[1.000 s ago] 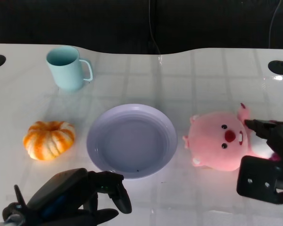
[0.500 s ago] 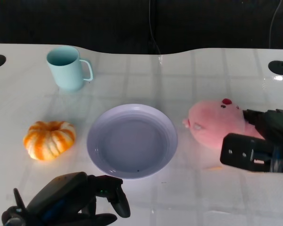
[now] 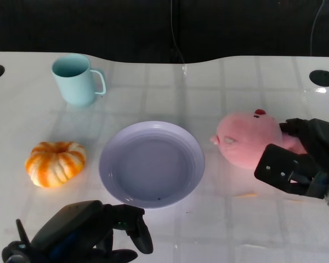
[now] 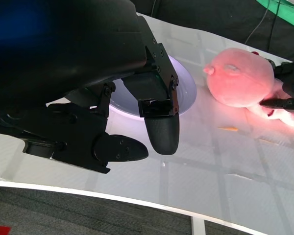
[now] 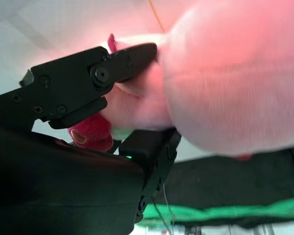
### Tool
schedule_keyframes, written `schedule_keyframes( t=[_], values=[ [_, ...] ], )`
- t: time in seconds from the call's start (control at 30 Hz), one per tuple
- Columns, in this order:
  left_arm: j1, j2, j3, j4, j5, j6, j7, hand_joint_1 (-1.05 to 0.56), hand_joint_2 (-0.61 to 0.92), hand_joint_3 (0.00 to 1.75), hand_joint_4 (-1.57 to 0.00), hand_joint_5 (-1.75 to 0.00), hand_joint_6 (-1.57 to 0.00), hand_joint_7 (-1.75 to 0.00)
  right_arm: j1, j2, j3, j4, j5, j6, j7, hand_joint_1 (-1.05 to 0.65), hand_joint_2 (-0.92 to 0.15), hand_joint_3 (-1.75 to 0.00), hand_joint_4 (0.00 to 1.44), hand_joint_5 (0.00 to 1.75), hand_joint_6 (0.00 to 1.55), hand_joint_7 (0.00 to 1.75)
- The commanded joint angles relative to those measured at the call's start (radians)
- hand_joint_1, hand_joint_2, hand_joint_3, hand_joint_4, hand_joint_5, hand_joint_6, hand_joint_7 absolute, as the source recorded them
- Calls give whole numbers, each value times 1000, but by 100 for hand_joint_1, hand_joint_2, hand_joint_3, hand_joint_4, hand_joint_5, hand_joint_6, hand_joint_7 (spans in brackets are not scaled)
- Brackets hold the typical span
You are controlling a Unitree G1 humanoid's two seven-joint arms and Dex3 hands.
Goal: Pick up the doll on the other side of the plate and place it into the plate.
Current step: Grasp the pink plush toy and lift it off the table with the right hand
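The left hand (image 3: 93,230) is closest of all, on the near side of the plate (image 3: 112,148). Its fingers (image 4: 159,125) are curled in and hold nothing. It just waits there above the counter (image 3: 219,230).

The plate is round and pale purple. It has nothing in it yet.

The right hand (image 3: 301,156) is to the right of the plate. Its fingers (image 5: 112,66) are closing around the pink doll (image 3: 247,137) and its soft body. The doll is tipped back, with its red nose pointing away. It is near the plate's right edge but not over it. I cannot tell if it is lifted or if it is touching the counter.

So the job looks to be at the picking-up step. The grab is not done yet, and the doll is not in the plate. Next, the right hand needs to finish closing, lift the doll up, carry it left until it is over the middle of the plate, lower it, and let go. The doll is squishy, so the hold must be tight or it may slip.

A small orange pumpkin (image 3: 55,163) sits to the left of the plate.

Farther back and to the left of the plate stands a light blue cup (image 3: 77,79). It looks empty inside.
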Motion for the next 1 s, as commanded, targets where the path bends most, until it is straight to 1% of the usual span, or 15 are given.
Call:
schedule_keyframes(
  t=[0.03, 0.07, 0.13, 0.17, 0.23, 0.3, 0.33, 0.37, 0.43, 0.47, 0.5, 0.57, 0.7, 0.87, 1.0],
  values=[
    [4, 16, 9, -17, 2, 7, -17, -18, 91, 30, -68, -156, -77, -95, 12, 4, 18, 32, 8, -7, 0, -20, -78, -43, 81, 171, 86, 130],
    [3, 17, 8, -19, 3, 14, -21, -18, 92, 30, -67, -156, -77, -95, 12, 4, 22, 27, 5, 5, 2, -21, -71, -58, 77, 157, 83, 119],
    [2, 16, 7, -20, 3, 18, -22, -18, 92, 29, -67, -156, -77, -95, 16, 7, 19, 10, 12, 36, 6, -23, -70, -61, 77, 142, 87, 96],
    [1, 15, 7, -19, 3, 18, -21, -18, 92, 29, -67, -157, -77, -95, 21, 9, 12, -2, 18, 45, -5, -24, -69, -61, 77, 144, 88, 95],
    [2, 15, 9, -18, 2, 16, -21, -18, 92, 29, -67, -156, -78, -95, 31, 14, -5, -29, 38, 61, -14, -23, -63, -70, 79, 143, 89, 95],
    [2, 16, 11, -16, -2, 14, -22, -18, 92, 29, -68, -156, -78, -95, 40, 19, -31, -65, 70, 77, -14, -25, -65, -78, 72, 158, 79, 118],
    [2, 17, 12, -16, -3, 14, -24, -18, 92, 29, -67, -156, -78, -95, 42, 24, -48, -87, 86, 94, -17, -25, -65, -78, 74, 166, 78, 124],
    [1, 17, 14, -14, -5, 11, -23, -18, 92, 28, -67, -156, -78, -95, 42, 27, -67, -107, 104, 100, -23, -27, -65, -80, 74, 171, 78, 124],
    [1, 18, 16, -4, -8, -1, -18, -18, 92, 28, -67, -157, -78, -95, 46, 30, -101, -148, 136, 95, -35, -24, -57, -94, 83, 174, 74, 148],
    [1, 18, 16, -2, -9, -2, -17, -18, 92, 27, -67, -157, -78, -95, 47, 31, -112, -166, 146, 97, -36, -22, -49, -110, 89, 174, 72, 163],
    [0, 18, 16, 0, -8, -4, -17, -18, 92, 27, -67, -157, -78, -95, 49, 31, -119, -185, 150, 107, -35, -21, -45, -118, 91, 174, 72, 168],
    [-2, 19, 16, 3, -5, -8, -15, -18, 92, 27, -68, -156, -78, -95, 52, 33, -138, -236, 167, 130, -14, -21, -40, -129, 91, 175, 74, 173],
    [-3, 17, 17, 10, -9, -16, -14, -17, 92, 27, -69, -157, -79, -95, 78, 35, -152, -346, 194, 145, 28, -21, -38, -133, 94, 175, 76, 175],
    [-3, 16, 12, 5, -1, -6, -19, -17, 92, 28, -67, -157, -78, -94, 107, 46, -153, -442, 215, 135, 62, -20, -28, -148, 95, 175, 79, 175],
    [-2, 16, 9, -5, 1, 1, -23, -17, 92, 28, -67, -157, -78, -95, 120, 66, -153, -509, 252, 122, 106, -18, -25, -151, 96, 175, 79, 175]
  ],
)
